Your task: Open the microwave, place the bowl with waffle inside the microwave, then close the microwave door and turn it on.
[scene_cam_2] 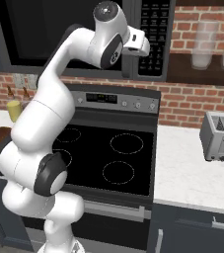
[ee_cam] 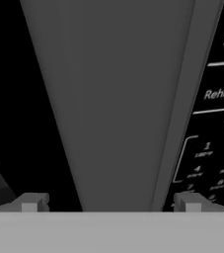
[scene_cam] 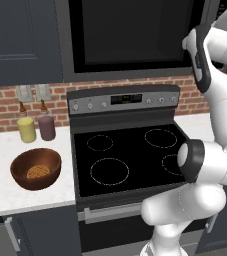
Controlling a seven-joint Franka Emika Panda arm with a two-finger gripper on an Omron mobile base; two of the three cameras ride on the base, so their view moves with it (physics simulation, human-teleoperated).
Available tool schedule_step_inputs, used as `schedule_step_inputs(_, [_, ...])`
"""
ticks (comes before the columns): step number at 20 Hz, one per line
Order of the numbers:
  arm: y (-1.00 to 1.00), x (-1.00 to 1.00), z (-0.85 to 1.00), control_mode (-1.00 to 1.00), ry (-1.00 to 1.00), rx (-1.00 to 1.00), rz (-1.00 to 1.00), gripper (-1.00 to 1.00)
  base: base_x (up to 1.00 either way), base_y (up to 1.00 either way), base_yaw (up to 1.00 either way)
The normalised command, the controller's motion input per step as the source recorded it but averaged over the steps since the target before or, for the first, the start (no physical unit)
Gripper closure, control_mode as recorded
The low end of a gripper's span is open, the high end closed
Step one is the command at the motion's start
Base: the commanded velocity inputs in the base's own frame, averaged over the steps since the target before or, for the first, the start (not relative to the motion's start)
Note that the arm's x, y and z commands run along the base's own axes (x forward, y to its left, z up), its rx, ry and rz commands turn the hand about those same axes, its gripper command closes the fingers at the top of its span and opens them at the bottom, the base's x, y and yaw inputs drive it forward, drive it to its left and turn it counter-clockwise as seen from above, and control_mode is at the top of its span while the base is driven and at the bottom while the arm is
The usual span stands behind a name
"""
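Note:
The microwave hangs above the stove with its door shut. In the hand view the door's grey bar handle runs up the middle, and the black keypad lies to its right. My gripper is open, one fingertip on each side of the handle and very close to it. From the right base view the hand is raised against the microwave beside the keypad strip. The brown wooden bowl sits on the white counter left of the stove, with the golden waffle inside.
The black stove top lies below the microwave. A yellow jar and a purple jar stand behind the bowl. A silver toaster stands on the right counter, with glasses on a shelf above it.

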Motion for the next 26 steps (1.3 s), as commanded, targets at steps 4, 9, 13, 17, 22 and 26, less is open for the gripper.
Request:
schedule_step_inputs(4, [0.0,0.22,-0.14,-1.0,-0.06,0.0,0.0,-1.0,0.0,0.0,0.0])
schedule_step_inputs(9, [0.0,0.16,-0.14,-1.0,-0.08,0.02,0.0,-1.0,0.0,0.0,0.0])
schedule_step_inputs(13, [0.0,0.05,-0.06,-1.0,-0.04,0.04,0.0,-1.0,0.0,0.0,0.0])
schedule_step_inputs(17, [0.0,0.08,0.0,-1.0,-0.01,0.0,0.0,-1.0,0.0,0.0,0.0])
schedule_step_inputs(22, [0.0,0.05,0.0,-1.0,0.0,0.0,0.0,1.0,0.0,0.0,0.0])
schedule_step_inputs(26, [0.0,0.0,0.0,-1.0,0.0,0.0,0.0,1.0,0.0,0.0,0.0])
